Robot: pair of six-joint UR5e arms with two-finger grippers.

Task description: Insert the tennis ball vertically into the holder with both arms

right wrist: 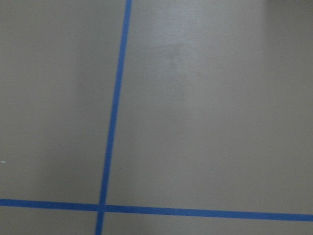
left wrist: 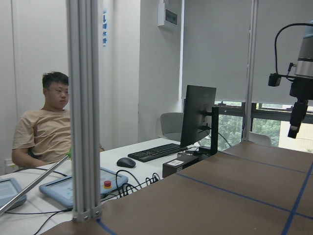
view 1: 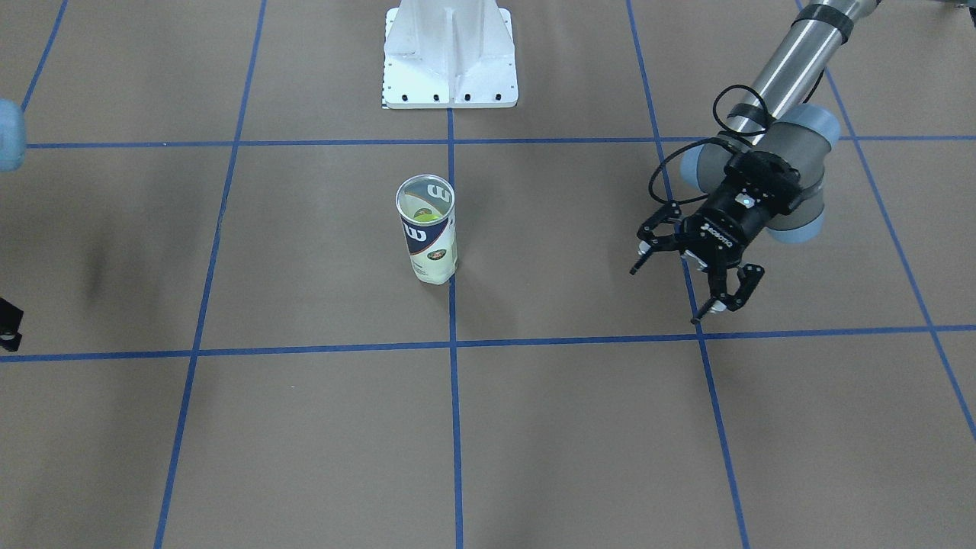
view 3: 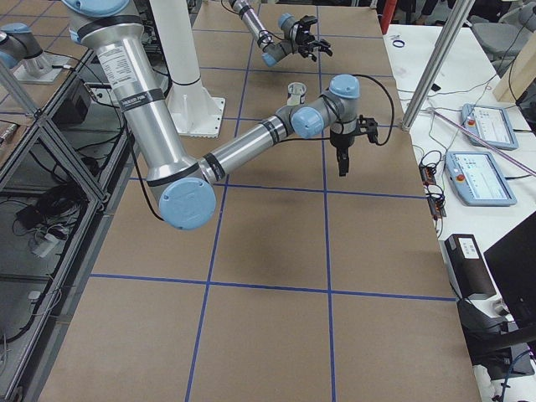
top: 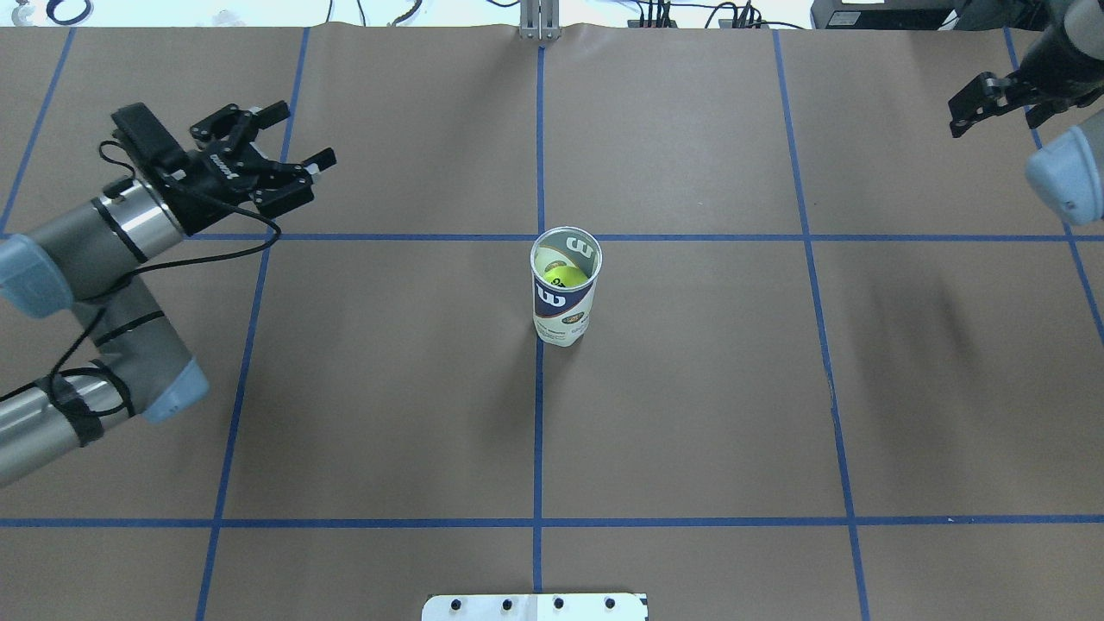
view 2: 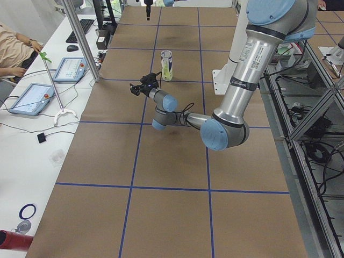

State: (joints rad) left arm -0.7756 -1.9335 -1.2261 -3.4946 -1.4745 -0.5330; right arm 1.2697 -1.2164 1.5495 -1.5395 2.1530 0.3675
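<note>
The holder [top: 562, 310], a clear can with a navy and white label, stands upright at the table's middle, also in the front view as holder [view 1: 431, 248]. The tennis ball [top: 565, 278] sits inside it below the rim and shows through the mouth as the tennis ball [view 1: 424, 216]. My left gripper [top: 304, 134] hovers far to the holder's left, open and empty; the front view shows this left gripper [view 1: 666, 293] at right. My right gripper [top: 956, 119] hangs at the far right edge, pointing down, well away from the holder. Whether it is open or shut I cannot tell.
The white pedestal base [view 1: 450, 61] stands behind the holder on the robot's side. Blue tape lines grid the brown table. A person [left wrist: 44, 127] sits at a side desk with tablets [view 2: 32, 99], a keyboard and a monitor. An aluminium post [left wrist: 83, 107] rises at that table end.
</note>
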